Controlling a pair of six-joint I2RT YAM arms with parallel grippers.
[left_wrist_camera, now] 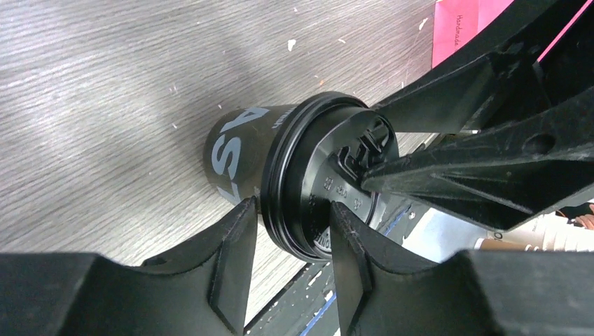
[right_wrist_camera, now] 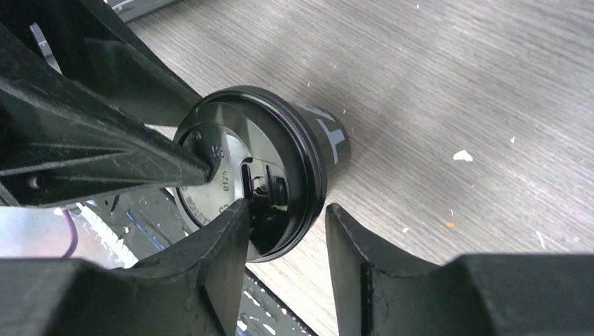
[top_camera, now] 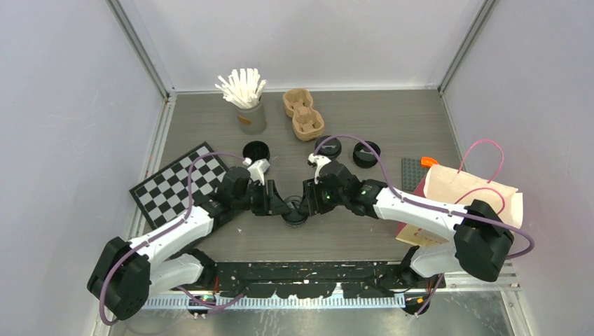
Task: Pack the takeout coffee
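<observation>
A grey wood-grain table top [top_camera: 392, 119] is enclosed by pale walls [top_camera: 308, 42] set in aluminium frame posts [top_camera: 140, 49]. Pale crumbs [right_wrist_camera: 462, 155] are scattered over the grain.

A small black paper cup with pale lettering [left_wrist_camera: 235, 150] is stood near the table's front edge, midway between the arms, and is capped by a round black plastic lid [left_wrist_camera: 308, 189]. The lid's rim is straddled from the left by the left gripper [left_wrist_camera: 291, 210] and from the right by the right gripper [right_wrist_camera: 284, 210]. Each pair of jaws is held partly spread. Whether the rim is pinched cannot be told.

A black-and-white chequered board [top_camera: 178, 183] is laid at the left edge. A brown paper bag [top_camera: 469, 192] is placed at the right. Another black cup [top_camera: 256, 150] is stood further back.
</observation>
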